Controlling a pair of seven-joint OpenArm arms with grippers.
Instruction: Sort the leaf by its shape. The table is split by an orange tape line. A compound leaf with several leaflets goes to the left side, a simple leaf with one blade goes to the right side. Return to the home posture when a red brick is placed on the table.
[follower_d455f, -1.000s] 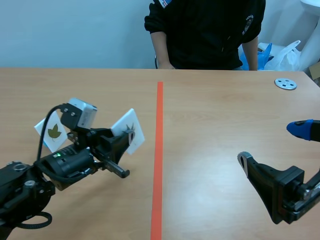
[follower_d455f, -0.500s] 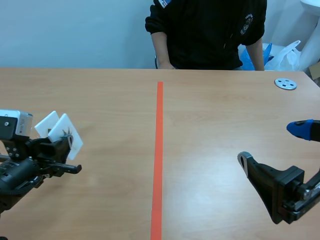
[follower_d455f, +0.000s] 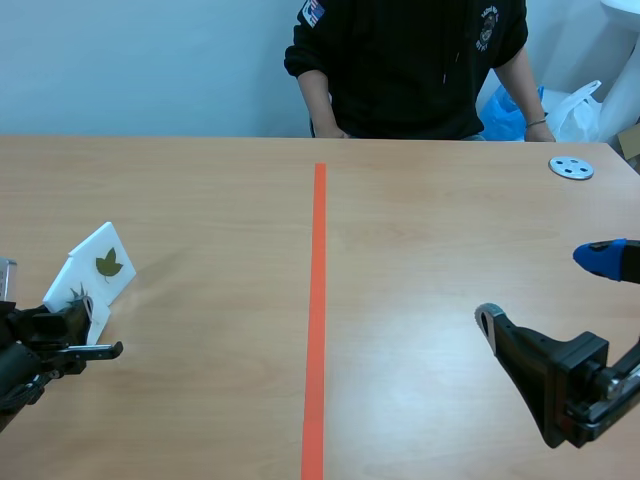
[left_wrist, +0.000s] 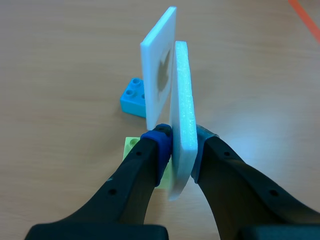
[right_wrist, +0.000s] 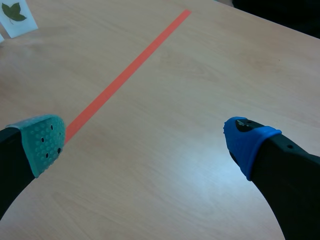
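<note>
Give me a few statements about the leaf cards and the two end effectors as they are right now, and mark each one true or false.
1. The left end effector is shut on a white card. True.
2. The right end effector holds a card. False: it is open and holds nothing.
3. The white card and the second leaf card are both left of the orange tape line. True.
4. A red brick is in view. False: the only bricks showing are a blue brick and a pale green brick, both by the cards.
</note>
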